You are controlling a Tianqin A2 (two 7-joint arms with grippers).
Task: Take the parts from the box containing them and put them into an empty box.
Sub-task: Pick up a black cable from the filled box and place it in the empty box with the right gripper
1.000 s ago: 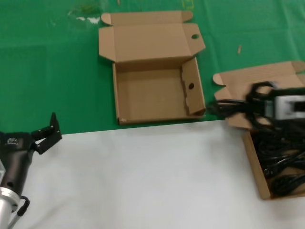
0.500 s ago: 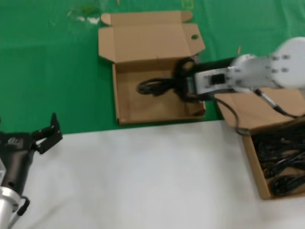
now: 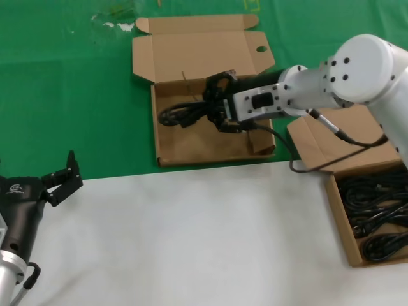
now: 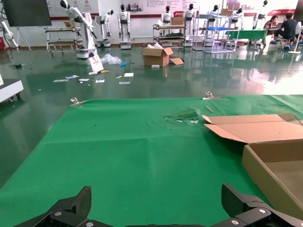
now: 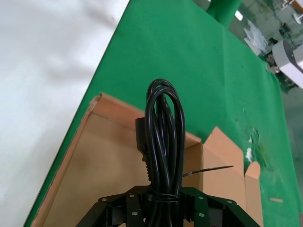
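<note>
right gripper: [image 3: 220, 109] reaches in from the right side of the desk and sits over the holed box, fingers clamped on one coiled black cable [image 3: 185, 115]. Right wrist view confirms it: the bundle [image 5: 162, 137] stands up out of the closed fingers [image 5: 118, 208], plug end on its side.

held cable: coil pokes out of the gripper toward the left edge of the desk, above the floor of the holed box (touching the floor or not, can't tell).

holed box: [image 3: 175, 143] brown cardboard, open, on the green cloth in the far middle of the desk, lid folded back toward the far edge. Round hole in the lid tab [image 3: 261, 49]. Near wall lies right along the line where the green cloth [image 3: 70, 89] meets the white surface [image 3: 191, 236].

source box: [image 3: 341, 220] brown cardboard at the right edge of the desk, running toward the near right corner, lid open toward the far side. Inside: several more black cable bundles [image 3: 373, 210], piled and overlapping (no count possible).

left gripper: [image 3: 60, 177] parked near the left edge, over the near edge of the green cloth, fingers spread with nothing between them. Left wrist view shows both fingertips [image 4: 71, 205] wide apart over the green cloth, with a corner of the holed box [image 4: 265, 163] off to one side.

arms: right arm stretched across from the right edge; left arm comes up from the near left corner.
</note>
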